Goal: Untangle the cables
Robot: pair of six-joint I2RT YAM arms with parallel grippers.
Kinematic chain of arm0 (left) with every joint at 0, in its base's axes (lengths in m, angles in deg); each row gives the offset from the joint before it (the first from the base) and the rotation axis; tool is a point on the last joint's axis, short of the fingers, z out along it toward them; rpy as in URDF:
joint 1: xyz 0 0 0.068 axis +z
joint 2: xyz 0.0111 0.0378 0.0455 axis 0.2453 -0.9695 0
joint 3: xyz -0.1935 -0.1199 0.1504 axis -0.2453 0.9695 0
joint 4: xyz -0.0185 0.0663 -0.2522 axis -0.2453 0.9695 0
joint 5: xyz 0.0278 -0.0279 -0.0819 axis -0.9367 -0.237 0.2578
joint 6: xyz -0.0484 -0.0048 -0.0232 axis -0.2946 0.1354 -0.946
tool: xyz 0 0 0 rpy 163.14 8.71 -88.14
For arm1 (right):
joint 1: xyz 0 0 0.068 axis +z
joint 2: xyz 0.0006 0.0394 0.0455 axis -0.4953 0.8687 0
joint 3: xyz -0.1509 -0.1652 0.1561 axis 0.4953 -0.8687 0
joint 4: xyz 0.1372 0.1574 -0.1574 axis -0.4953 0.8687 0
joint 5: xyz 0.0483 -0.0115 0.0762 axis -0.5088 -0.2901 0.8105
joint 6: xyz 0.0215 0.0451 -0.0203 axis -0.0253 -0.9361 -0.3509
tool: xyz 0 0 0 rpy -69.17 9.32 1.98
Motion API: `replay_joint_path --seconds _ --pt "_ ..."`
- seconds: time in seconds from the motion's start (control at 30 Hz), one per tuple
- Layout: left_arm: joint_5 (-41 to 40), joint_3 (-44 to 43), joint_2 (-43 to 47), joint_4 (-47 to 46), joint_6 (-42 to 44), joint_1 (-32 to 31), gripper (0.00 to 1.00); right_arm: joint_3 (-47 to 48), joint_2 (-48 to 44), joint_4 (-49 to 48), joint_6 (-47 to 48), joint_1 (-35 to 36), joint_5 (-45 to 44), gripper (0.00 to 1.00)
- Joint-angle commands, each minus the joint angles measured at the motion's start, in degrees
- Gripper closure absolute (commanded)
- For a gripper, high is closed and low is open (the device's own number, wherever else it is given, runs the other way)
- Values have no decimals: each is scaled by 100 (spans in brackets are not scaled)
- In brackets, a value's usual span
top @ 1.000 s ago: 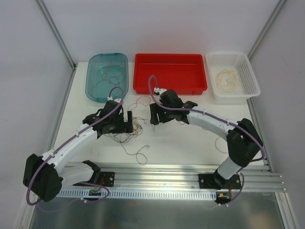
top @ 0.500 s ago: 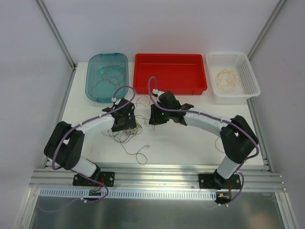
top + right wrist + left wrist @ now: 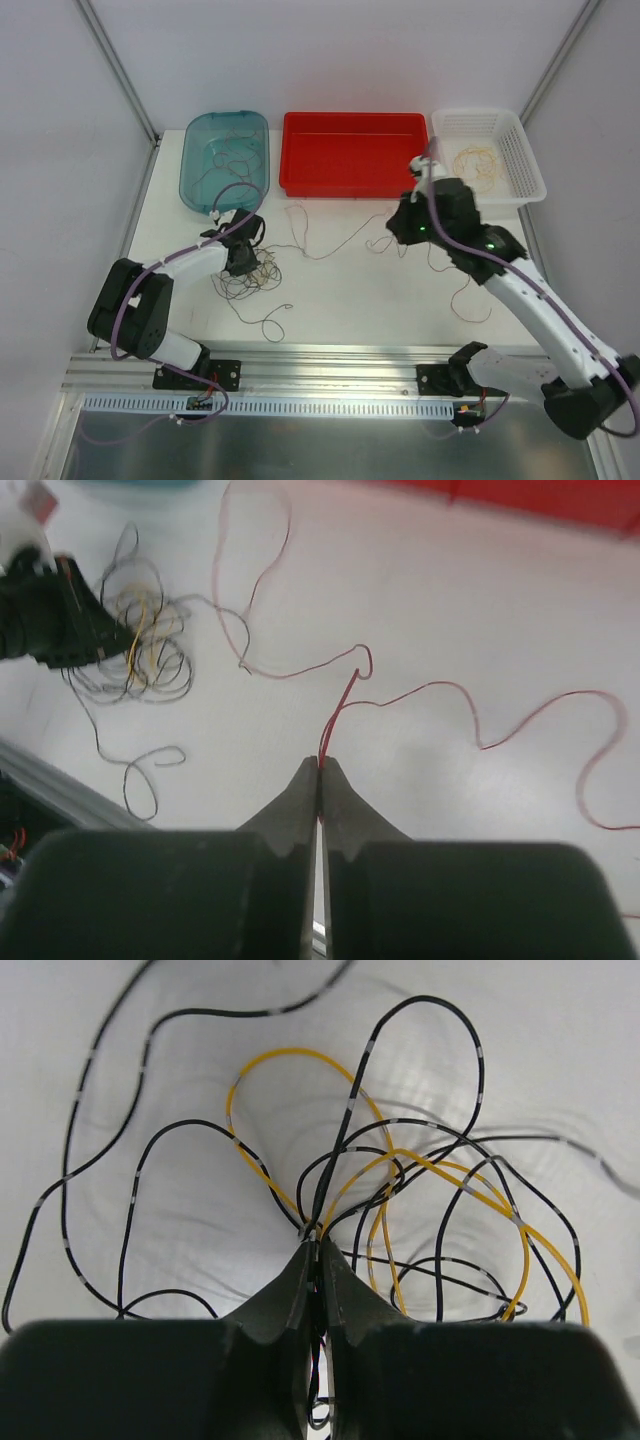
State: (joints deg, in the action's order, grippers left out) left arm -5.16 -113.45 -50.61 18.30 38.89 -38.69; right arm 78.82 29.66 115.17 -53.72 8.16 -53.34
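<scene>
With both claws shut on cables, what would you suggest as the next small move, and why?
I would probably draw the right claw, shut on the red cable, farther from the left claw, which pins the black and yellow tangle. The red cable's far loop lies close to that tangle, so a gentle pull should show whether it is free.

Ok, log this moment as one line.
left pincer: shut on dark-and-yellow cable tangle | right pincer: shut on red cable | red cable: trailing across table toward cable tangle
</scene>
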Motion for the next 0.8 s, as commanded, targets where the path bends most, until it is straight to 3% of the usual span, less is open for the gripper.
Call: replay_joint_path --seconds 0.0,0.13,0.3,0.77 --pt "-94 283 360 84 -129 348 97 821 -1017 1207 494 -522 -522 99" --pt "-111 520 650 93 -111 638 97 1560 -1616 1603 715 -1173 -522 99" --pt "-85 731 949 101 -129 972 97 2264 -1827 1631 786 -1350 -540 99" --pt "100 969 975 119 -181 1447 97 4847 -949 1481 777 -1368 -259 99"
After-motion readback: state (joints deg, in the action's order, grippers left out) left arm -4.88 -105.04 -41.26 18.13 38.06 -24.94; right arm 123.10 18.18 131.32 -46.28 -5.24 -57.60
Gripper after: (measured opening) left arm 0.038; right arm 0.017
